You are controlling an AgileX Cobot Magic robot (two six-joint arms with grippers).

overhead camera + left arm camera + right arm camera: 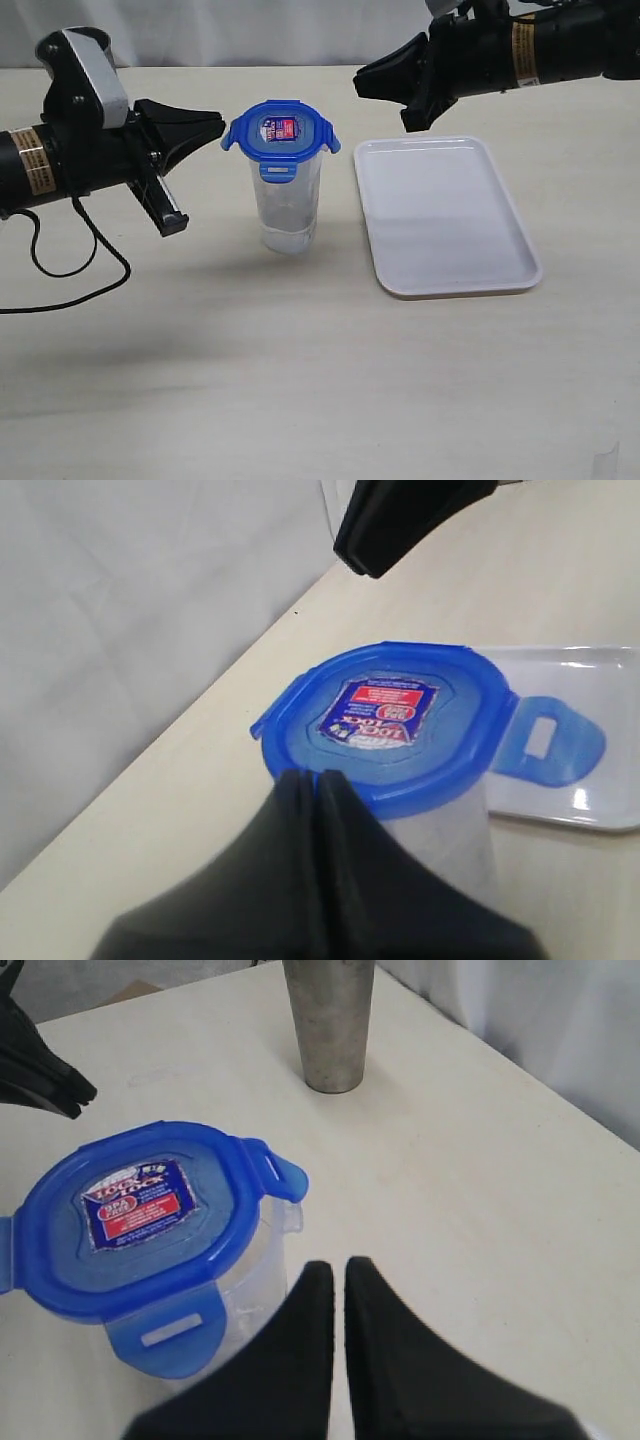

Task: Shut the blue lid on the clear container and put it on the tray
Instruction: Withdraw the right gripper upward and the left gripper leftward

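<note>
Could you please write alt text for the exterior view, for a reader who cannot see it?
A clear container with a blue lid on top stands on a table, beside a white tray. The left hand and right hand, both shut, hover nearby.

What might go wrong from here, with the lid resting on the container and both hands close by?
1. The blue lid sits on the clear container, but its side flaps stick outward, seemingly unlatched. Lifting by the lid may pull it off.
2. The container is tall and narrow. The shut left hand, right by the lid's edge, might tip it with a sideways push.
3. The right hand is shut too, and the container stands off the tray. A hurried grasp could knock it over.
</note>
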